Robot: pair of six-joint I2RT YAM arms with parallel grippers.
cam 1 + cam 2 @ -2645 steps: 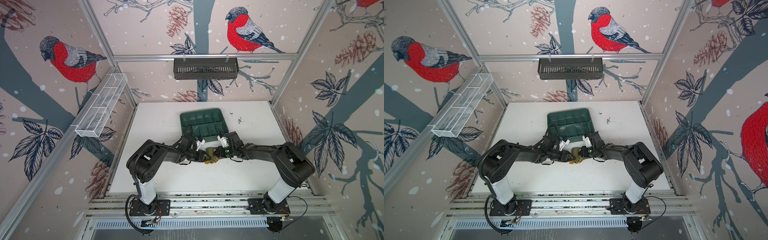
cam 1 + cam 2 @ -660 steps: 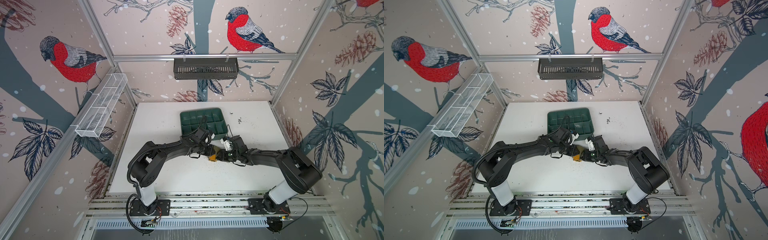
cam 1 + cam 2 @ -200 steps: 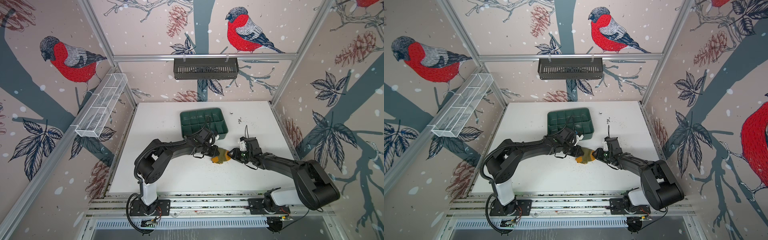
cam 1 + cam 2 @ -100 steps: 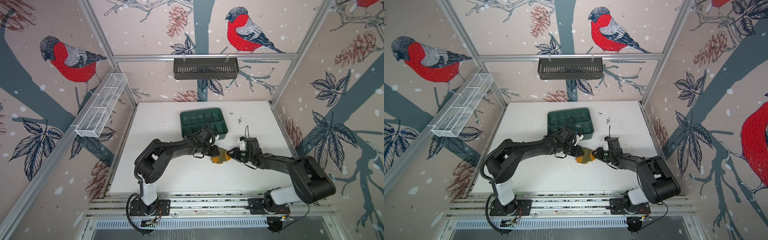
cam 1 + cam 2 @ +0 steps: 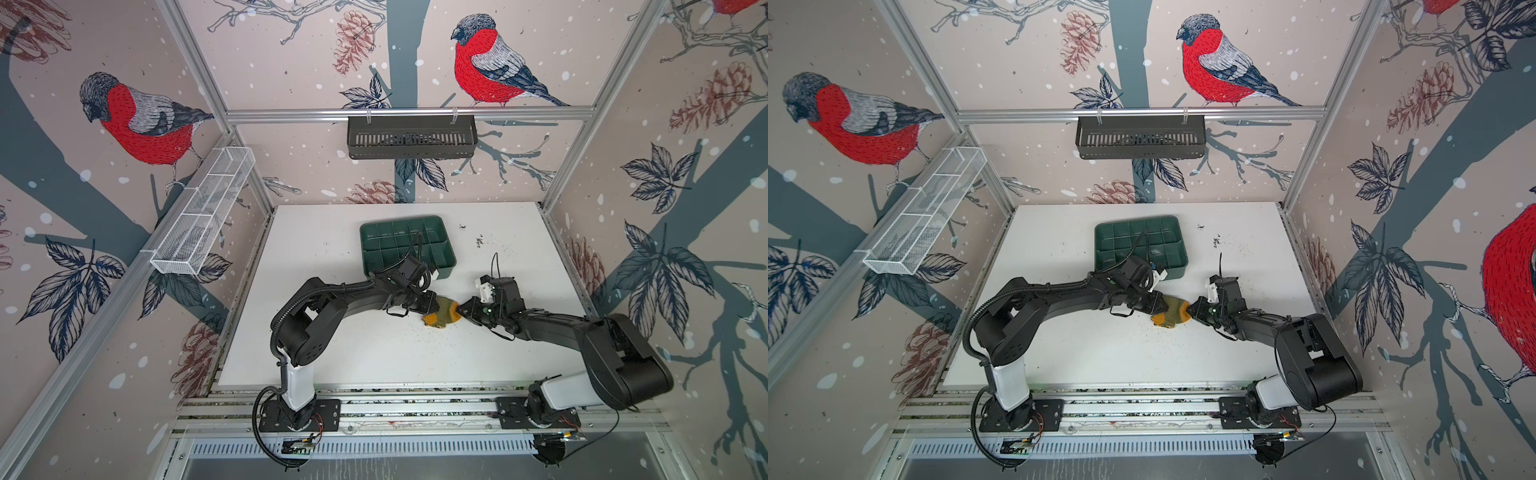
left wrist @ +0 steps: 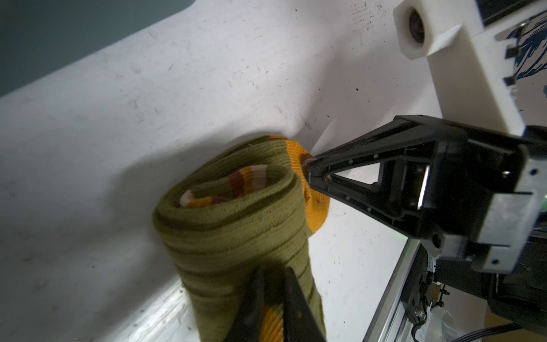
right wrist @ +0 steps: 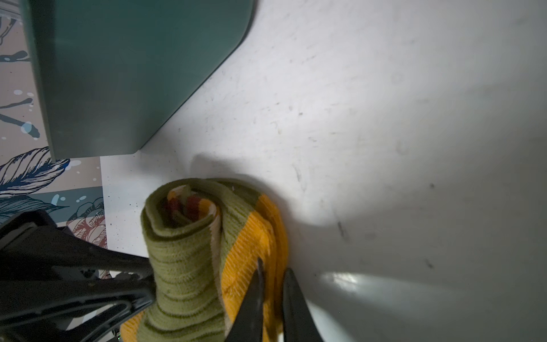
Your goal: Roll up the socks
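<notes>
I had one roll of olive-green knit socks (image 5: pixel 443 316) pinched: left gripper (image 5: pixel 433 306) at its nine o'clock, right gripper (image 5: pixel 459 309) at three.

Arms low and inward, left gripper (image 5: pixel 433 304) opposite right gripper (image 5: pixel 460 309) (both jaws narrow).

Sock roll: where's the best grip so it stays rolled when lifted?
Grip the roll mid-body, coming from above, with the jaws straddling the whole coil and one jaw on the orange outer flap. That flap looks like the loose last wrap, so squeezing across all layers should pin it. The left gripper and right gripper pinch only its edges.
</notes>
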